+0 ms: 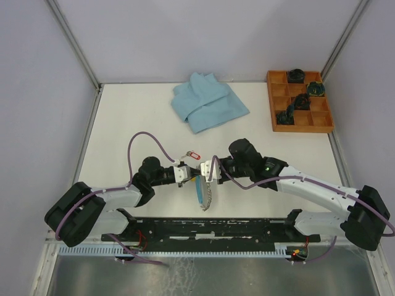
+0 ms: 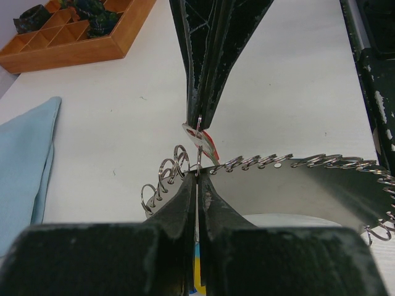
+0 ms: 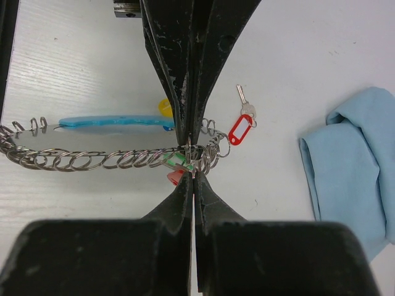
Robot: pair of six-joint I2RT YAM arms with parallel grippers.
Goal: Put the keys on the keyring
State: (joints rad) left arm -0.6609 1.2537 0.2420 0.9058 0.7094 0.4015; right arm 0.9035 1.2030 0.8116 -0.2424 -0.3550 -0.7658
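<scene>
The keyring, a grey coil loop with a light-blue segment, hangs between my two grippers. My left gripper is shut on the coil, its tips pinching one thin loop. My right gripper faces it tip to tip, shut on a small split ring that carries a red-tagged key at the coil. A green tag and a pale red tag hang there.
A folded light-blue cloth lies at the back centre, and it also shows in the right wrist view. A wooden compartment tray with dark objects stands at the back right. A black rail runs along the near edge.
</scene>
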